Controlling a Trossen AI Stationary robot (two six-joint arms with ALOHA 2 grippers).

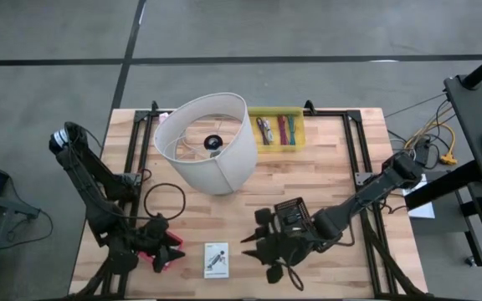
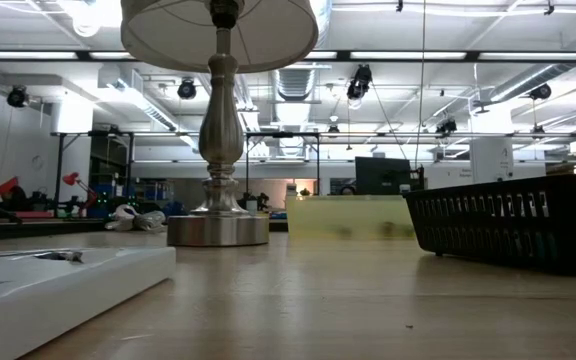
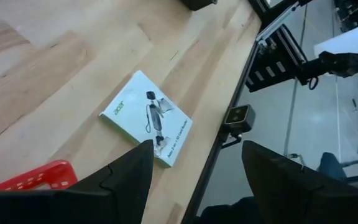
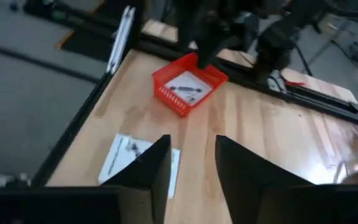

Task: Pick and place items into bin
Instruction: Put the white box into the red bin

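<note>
High view puts the white card (image 1: 217, 259) flat on the bench (image 1: 325, 180) near its front edge, between the two end effectors: the left end effector (image 1: 167, 253) just to its left, the right end effector (image 1: 258, 248) just to its right. Both are about equally close. The card's long axis runs near to far. Left wrist view shows the left fingers (image 3: 129, 180) spread apart and empty, with the card (image 3: 146, 117) ahead of them; right wrist view shows the right fingers (image 4: 155, 165) also parted and empty, the card (image 4: 132, 160) close ahead. It is a thin printed rectangle with a small dark picture. A red bin (image 4: 189, 83) beyond, on the left side, holds another card; the yellow bin (image 1: 277, 127) at the far edge holds pens.
</note>
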